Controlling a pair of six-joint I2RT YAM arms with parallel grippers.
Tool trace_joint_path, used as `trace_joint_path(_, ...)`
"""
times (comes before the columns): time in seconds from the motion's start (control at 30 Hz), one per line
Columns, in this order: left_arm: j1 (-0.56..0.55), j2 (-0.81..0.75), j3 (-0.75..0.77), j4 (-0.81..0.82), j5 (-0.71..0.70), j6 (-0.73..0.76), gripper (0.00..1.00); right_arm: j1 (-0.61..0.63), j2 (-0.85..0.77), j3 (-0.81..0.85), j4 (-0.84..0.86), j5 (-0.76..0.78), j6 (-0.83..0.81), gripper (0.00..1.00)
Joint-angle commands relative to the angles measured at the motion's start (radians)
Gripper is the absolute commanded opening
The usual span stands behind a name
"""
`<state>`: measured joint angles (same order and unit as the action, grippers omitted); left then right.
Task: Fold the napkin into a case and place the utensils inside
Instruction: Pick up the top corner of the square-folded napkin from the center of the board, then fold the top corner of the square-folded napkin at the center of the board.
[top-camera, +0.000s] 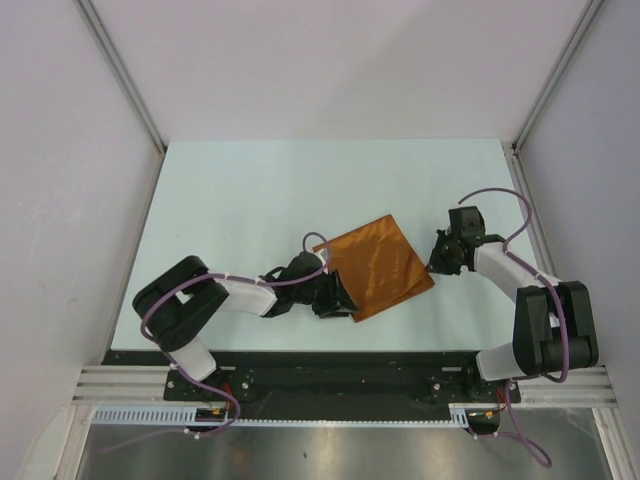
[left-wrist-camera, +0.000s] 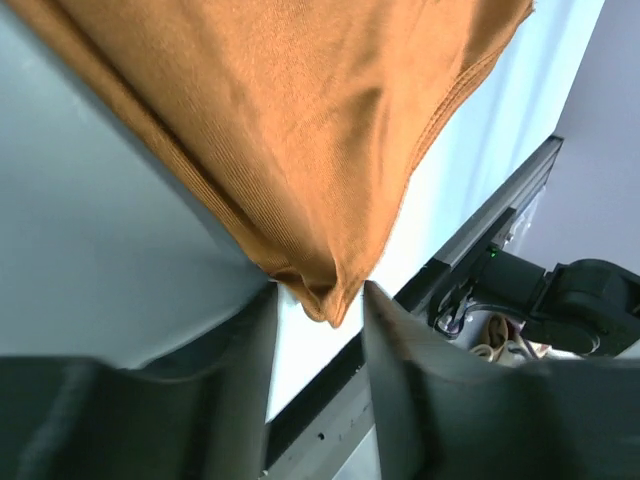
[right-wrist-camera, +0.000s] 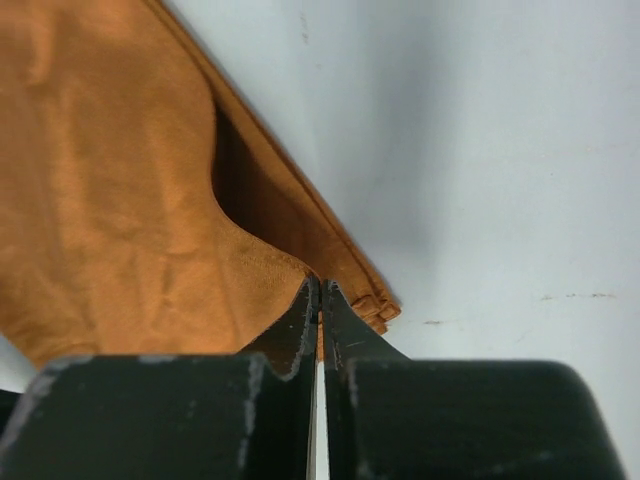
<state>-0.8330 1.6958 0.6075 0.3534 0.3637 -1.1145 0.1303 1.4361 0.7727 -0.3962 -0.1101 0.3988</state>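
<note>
The rust-orange napkin (top-camera: 375, 265) lies folded in layers on the table, turned like a diamond; no narrow case shape shows. My left gripper (top-camera: 335, 298) is at its near-left corner. In the left wrist view the napkin (left-wrist-camera: 300, 130) hangs a puckered corner between the tips of that gripper (left-wrist-camera: 320, 295), whose jaws stand open and apart from the cloth. My right gripper (top-camera: 437, 262) is at the right corner. In the right wrist view this gripper (right-wrist-camera: 320, 290) is shut on a raised upper layer of the napkin (right-wrist-camera: 120, 200), with lower layers flat beneath. The utensils are out of view.
The pale table (top-camera: 250, 200) is bounded by white walls left, right and behind. A black rail (top-camera: 330, 365) runs along the near edge by the arm bases. The right arm's base (left-wrist-camera: 580, 300) shows beyond the table edge in the left wrist view.
</note>
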Motion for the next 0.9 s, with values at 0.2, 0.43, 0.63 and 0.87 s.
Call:
trace_joint_path(0.2, 0.011, -0.307, -0.057, -0.293, -0.138, 0.154, 0.52, 0.047, -0.043, 0.063, 0.031, -0.080, -0.029, 0.00)
trace_joint_path(0.43, 0.155, -0.513, -0.022, -0.442, -0.195, 0.242, 0.50, 0.219, 0.102, 0.225, 0.103, -0.122, 0.009, 0.00)
trace_joint_path(0.63, 0.274, -0.510, 0.023, -0.455, -0.146, 0.295, 0.47, 0.318, 0.292, 0.364, 0.160, -0.174, 0.054, 0.00)
trace_joint_path(0.87, 0.321, -0.483, 0.028, -0.426, -0.112, 0.298, 0.47, 0.397, 0.457, 0.510, 0.192, -0.250, 0.069, 0.00)
